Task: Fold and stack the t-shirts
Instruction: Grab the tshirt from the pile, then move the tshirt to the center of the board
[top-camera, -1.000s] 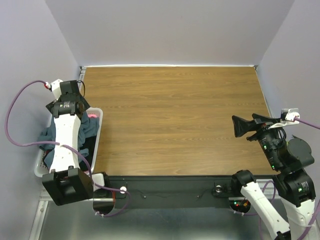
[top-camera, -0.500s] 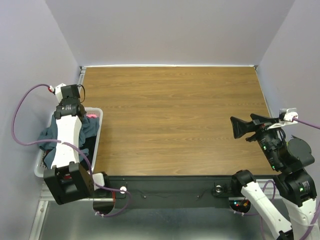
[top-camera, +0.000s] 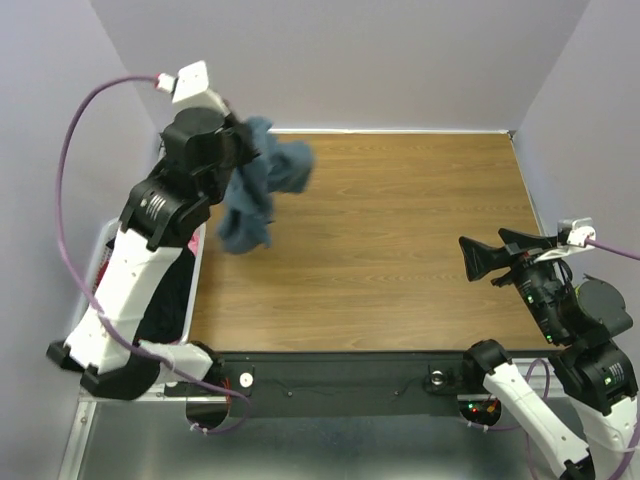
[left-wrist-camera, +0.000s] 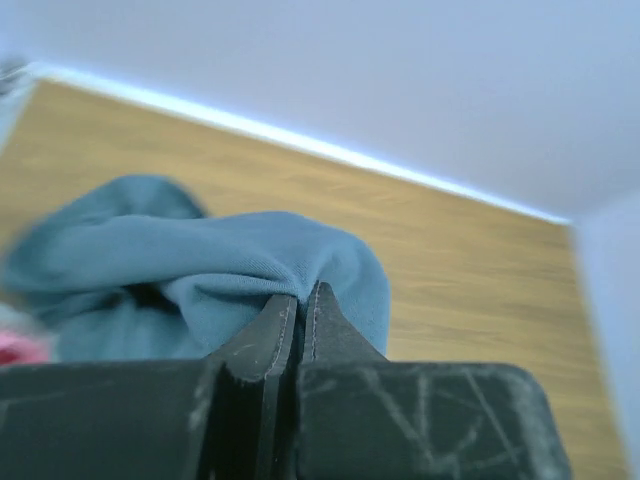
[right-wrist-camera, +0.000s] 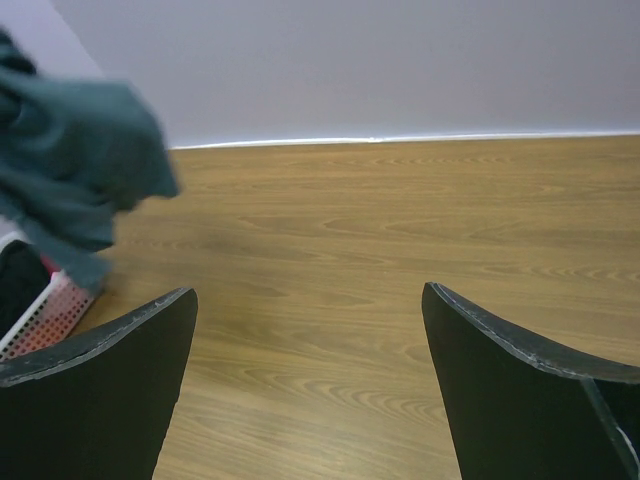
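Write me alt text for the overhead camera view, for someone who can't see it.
The left gripper, shut on a slate blue-grey t-shirt, holds it bunched in the air over the far left corner of a wooden table. The right gripper hangs open at the table's right edge; a white basket sits left.

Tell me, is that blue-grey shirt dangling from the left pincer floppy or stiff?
Probably floppy: the blue-grey t-shirt sags in bunched folds below the left pincer. It seems light, since a thin pinch of cloth carries it all. Set on the table, it would likely crumple rather than lie flat.
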